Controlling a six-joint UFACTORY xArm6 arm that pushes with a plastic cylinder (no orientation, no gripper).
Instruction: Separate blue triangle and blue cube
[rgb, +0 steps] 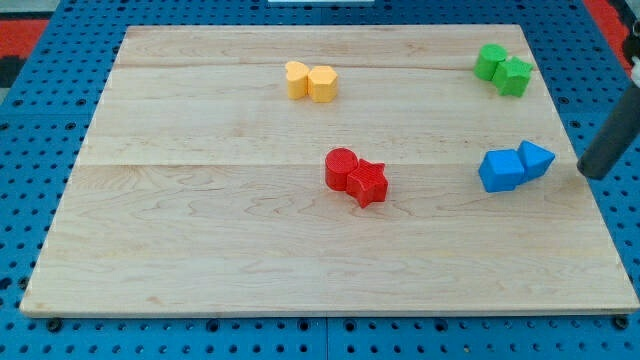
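Observation:
The blue cube (500, 170) and the blue triangle (536, 159) lie touching each other at the view's right on the wooden board (200, 240), the triangle to the cube's upper right. My tip (592, 175) is the lower end of the dark rod that comes in from the view's right edge. It stands a short way to the right of the blue triangle, apart from it, at the board's right edge.
Two green blocks (503, 69) touch each other at the view's top right. Two yellow blocks (311, 81) sit together at the top centre. A red cylinder (341, 167) and a red star-like block (368, 183) touch at the centre. A blue pegboard surrounds the board.

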